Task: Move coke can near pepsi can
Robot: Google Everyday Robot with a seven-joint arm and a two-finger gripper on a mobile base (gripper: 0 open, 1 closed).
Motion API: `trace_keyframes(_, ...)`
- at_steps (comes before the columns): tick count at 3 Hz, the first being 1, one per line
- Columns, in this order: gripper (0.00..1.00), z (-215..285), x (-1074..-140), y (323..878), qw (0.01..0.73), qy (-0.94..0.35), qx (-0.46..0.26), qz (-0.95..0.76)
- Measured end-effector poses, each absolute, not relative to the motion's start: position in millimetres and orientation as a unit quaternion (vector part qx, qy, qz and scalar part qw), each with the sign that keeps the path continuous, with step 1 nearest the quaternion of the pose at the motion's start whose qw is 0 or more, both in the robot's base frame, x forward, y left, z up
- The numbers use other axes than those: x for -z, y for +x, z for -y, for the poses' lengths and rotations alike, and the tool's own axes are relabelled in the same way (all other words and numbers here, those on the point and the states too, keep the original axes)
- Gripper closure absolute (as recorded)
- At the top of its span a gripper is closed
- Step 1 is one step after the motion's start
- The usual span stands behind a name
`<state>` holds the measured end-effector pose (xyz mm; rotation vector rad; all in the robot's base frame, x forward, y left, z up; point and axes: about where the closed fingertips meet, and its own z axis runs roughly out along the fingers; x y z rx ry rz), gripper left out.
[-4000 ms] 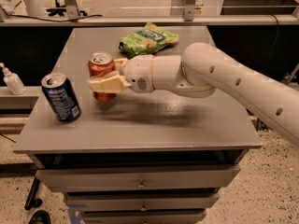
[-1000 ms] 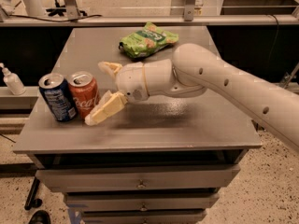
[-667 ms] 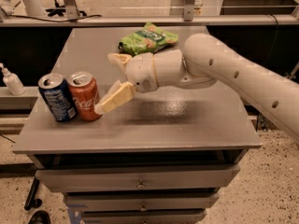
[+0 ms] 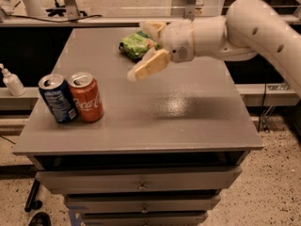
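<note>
basically, grey table [image 4: 197,102], white arm [image 4: 249,27] reaching in from the right. gripper [image 4: 139,52] up over the far middle, fingers spread wide, holding nothing, touching nothing, just in front of green bag [image 4: 131,45]. coke can [image 4: 86,97] upright at near left, pressed against pepsi can [image 4: 57,99] on its left.

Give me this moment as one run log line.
coke can: upright beside pepsi can on table | gripper: open, empty, raised near green bag | status: placement looks done
</note>
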<state>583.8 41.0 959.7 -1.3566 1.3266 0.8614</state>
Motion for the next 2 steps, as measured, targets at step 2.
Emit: trace_keyframes(2, 0.00, 6, -1003, 610, 0.538, -0.545, -0.326, -0.554)
